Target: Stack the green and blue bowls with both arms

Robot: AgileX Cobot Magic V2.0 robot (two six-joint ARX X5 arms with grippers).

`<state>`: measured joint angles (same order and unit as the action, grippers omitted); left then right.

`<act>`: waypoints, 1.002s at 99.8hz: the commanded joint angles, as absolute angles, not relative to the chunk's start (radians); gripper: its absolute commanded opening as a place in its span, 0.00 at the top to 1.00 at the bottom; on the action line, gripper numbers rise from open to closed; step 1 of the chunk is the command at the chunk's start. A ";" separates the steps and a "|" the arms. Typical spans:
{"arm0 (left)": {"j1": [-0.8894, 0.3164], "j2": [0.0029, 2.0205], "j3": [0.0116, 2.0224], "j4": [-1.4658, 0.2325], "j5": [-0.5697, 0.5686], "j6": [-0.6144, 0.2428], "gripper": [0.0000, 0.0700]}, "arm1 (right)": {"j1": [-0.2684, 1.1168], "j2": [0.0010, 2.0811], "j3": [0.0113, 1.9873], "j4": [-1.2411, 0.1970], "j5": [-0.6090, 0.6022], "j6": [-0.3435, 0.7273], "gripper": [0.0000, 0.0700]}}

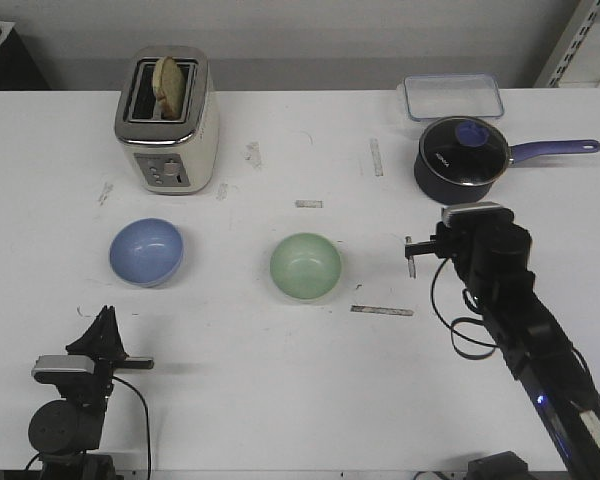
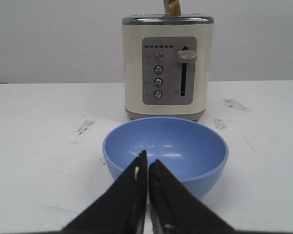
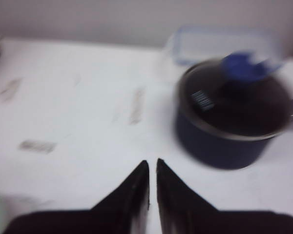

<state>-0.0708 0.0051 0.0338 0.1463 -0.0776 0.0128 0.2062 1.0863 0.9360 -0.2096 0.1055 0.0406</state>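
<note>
The light blue bowl (image 1: 146, 251) sits upright on the white table at the left, in front of the toaster. The pale green bowl (image 1: 306, 266) sits upright near the table's middle, apart from the blue one. My left gripper (image 1: 105, 315) is above the table at the near left, shut and empty, pointing at the blue bowl (image 2: 166, 148); its tips (image 2: 147, 160) stand just short of the bowl's near rim. My right gripper (image 1: 411, 255) is shut and empty, to the right of the green bowl and apart from it. The right wrist view (image 3: 152, 163) is blurred.
A cream toaster (image 1: 167, 120) with a slice of bread stands at the back left. A dark blue lidded saucepan (image 1: 462, 158) with a long handle stands just behind my right gripper. A clear plastic container (image 1: 452, 97) lies behind the pan. Tape strips mark the table.
</note>
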 commanded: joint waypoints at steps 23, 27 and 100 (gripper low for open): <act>-0.073 0.003 0.013 0.158 -0.078 0.014 1.00 | 0.007 0.799 0.632 -0.024 0.084 -0.021 1.00; -0.073 0.003 0.013 0.158 -0.078 0.014 1.00 | -0.014 0.762 0.596 -0.017 0.067 -0.019 1.00; -0.073 0.003 0.013 0.158 -0.078 0.014 1.00 | -0.036 0.248 0.316 0.014 0.007 0.023 1.00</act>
